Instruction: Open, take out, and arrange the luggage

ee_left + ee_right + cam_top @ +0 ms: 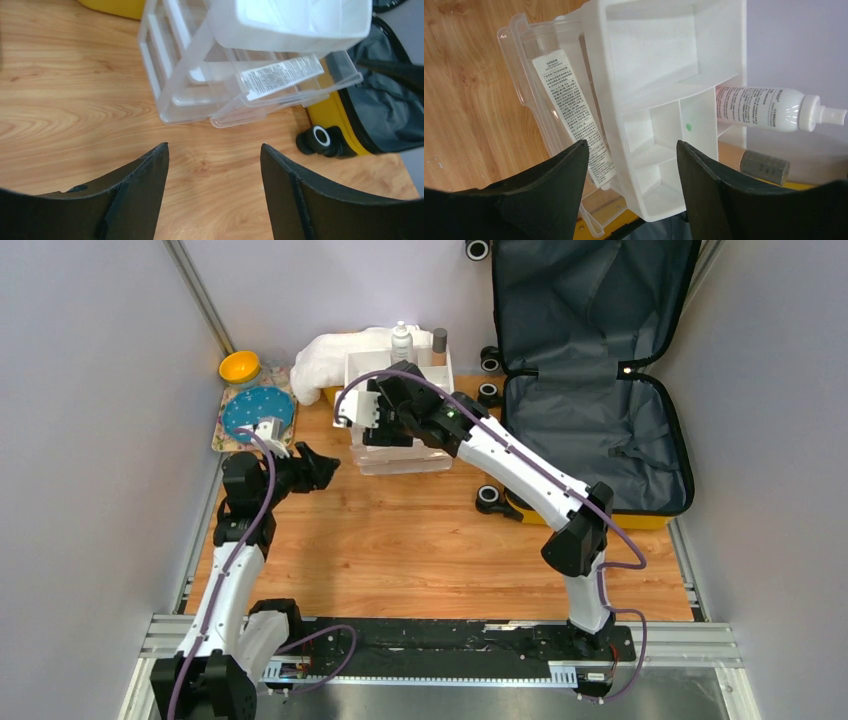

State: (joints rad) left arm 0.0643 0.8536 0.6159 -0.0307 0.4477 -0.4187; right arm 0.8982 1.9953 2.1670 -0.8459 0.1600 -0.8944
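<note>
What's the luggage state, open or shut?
Open. The luggage lies spread apart, its lid folded away from the base, with the grey lining exposed in both halves.

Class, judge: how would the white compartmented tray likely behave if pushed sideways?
Probably stiff: the white tray has moulded plastic walls. Likely slides easily, sitting on smooth clear drawers. The tall spray bottle standing at its back may topple.

The left end effector (214, 152) pointed right, its fingers spread apart and gripping nothing. The right arm (520, 470) stretched forward-left, the right end effector (631, 147) likewise parted.
</note>
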